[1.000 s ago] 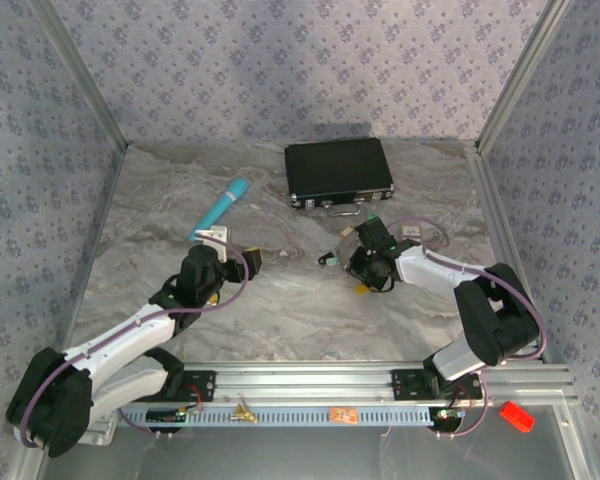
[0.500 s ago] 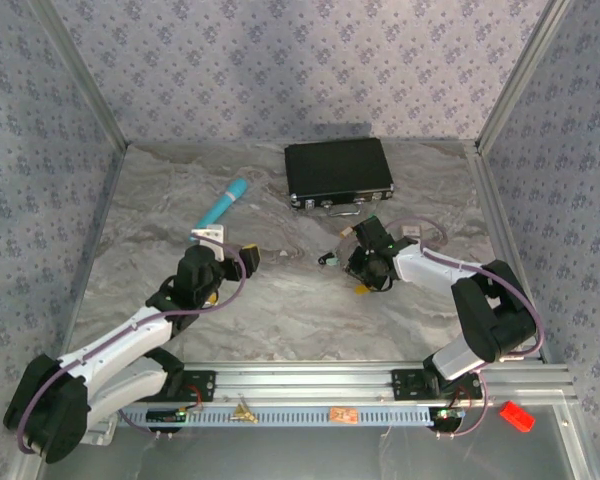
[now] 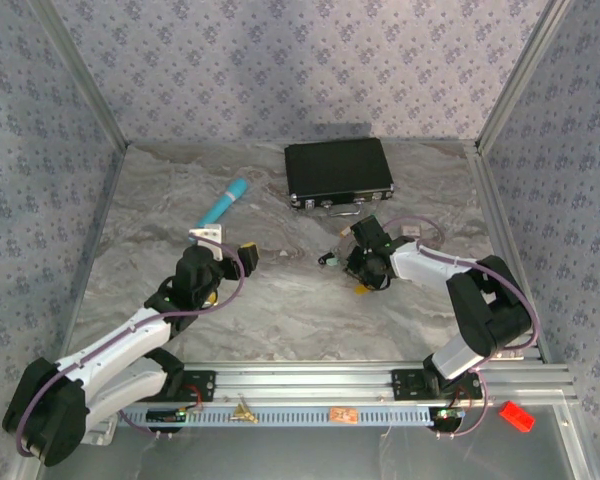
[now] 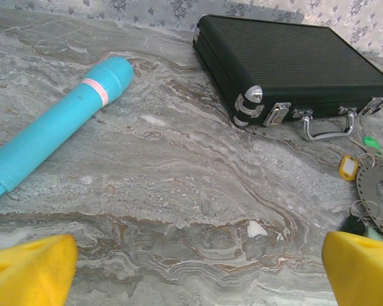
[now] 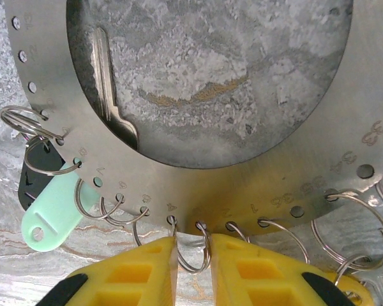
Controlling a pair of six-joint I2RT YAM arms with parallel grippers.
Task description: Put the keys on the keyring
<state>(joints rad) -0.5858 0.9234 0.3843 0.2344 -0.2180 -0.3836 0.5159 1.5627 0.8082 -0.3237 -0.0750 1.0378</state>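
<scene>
With the flat grey metal keyring (image 5: 293,166) lying right of the tabletop's (image 3: 280,300) centre, the right gripper (image 5: 193,255) narrowly pinches a small wire loop (image 5: 190,245) on its rim while the left gripper (image 4: 191,268) gapes empty, so threading seems underway, next likely prising that loop open.

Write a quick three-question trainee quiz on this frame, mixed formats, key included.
1. True or false: the left gripper is open and holds nothing.
2. The right gripper is pinched on: A) a split ring at the edge of the keyring; B) the black case; C) the blue tube.
3. What colour is the tag hanging beside the dark tag?
Key: 1 true; 2 A; 3 pale green.
</scene>
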